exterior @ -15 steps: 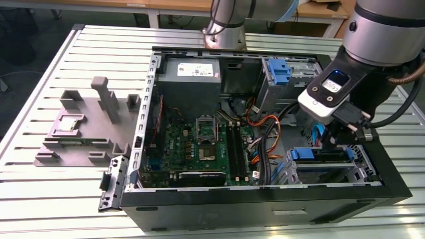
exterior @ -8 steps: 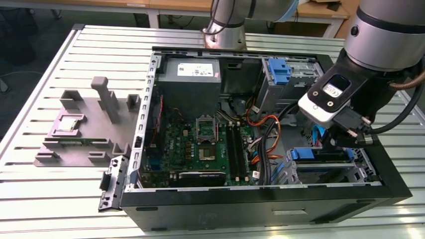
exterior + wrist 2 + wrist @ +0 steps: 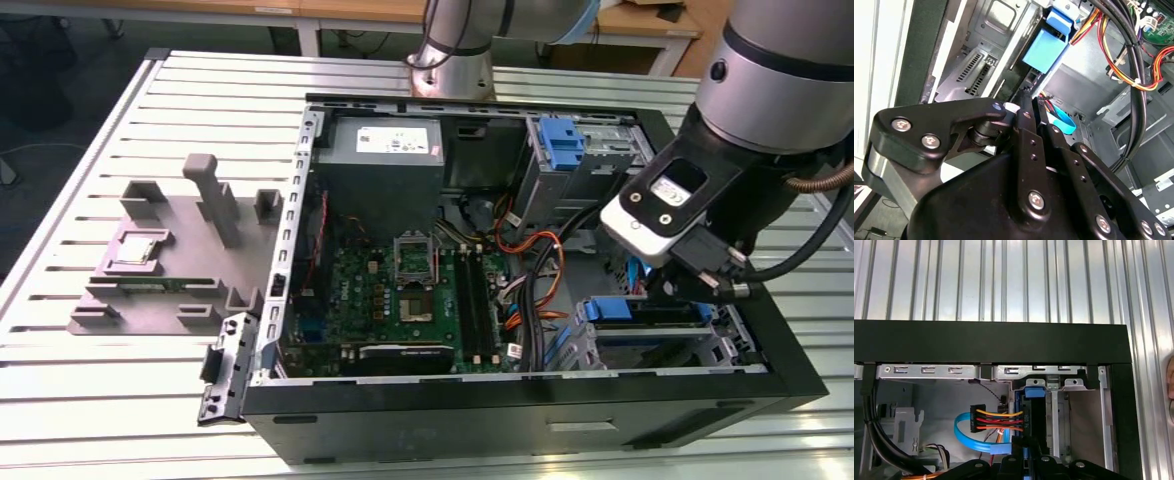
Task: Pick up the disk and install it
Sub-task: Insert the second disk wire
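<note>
The disk point(image 3: 621, 310), dark and edged by a blue plastic caddy, stands on edge in the drive bay at the front corner of the open computer case, on the exterior view's right. My gripper point(image 3: 678, 290) reaches down into that corner and is shut on the disk. In the second wrist view the black fingers point(image 3: 1026, 125) converge on the thin dark edge, and the caddy's blue tab point(image 3: 1046, 50) sticks out beyond them. In the first wrist view the disk point(image 3: 1029, 415) sits edge-on between silver bay rails, above my gripper point(image 3: 1029, 459).
A grey power supply point(image 3: 380, 145), green motherboard point(image 3: 400, 290) and orange and black cables point(image 3: 534, 270) fill the case. Another blue caddy point(image 3: 561, 140) sits in the far bay. A blue ribbon cable point(image 3: 966, 427) and black connector point(image 3: 976, 420) hang beside the disk. A grey fixture point(image 3: 174, 250) lies on the slatted table.
</note>
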Robot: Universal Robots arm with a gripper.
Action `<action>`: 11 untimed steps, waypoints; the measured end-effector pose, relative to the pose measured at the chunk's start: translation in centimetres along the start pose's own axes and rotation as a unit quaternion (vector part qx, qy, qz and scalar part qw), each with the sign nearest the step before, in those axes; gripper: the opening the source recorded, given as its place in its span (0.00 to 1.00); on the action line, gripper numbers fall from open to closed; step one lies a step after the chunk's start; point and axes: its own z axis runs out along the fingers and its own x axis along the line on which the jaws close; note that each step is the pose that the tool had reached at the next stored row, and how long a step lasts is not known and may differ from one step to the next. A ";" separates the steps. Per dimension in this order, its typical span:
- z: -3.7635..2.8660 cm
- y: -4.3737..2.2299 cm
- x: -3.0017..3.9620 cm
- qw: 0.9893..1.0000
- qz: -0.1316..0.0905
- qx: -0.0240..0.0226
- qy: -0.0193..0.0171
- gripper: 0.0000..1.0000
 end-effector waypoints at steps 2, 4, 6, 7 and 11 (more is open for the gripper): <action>0.02 0.00 -0.09 1.000 0.001 0.000 0.003 0.16; 0.04 0.00 -0.18 1.000 0.001 0.000 0.005 0.16; 0.06 0.00 -0.29 1.000 0.001 0.000 0.006 0.16; 0.08 0.00 -0.34 1.000 0.001 0.000 0.006 0.16; 0.21 -0.02 -0.45 1.000 0.001 0.000 0.008 0.16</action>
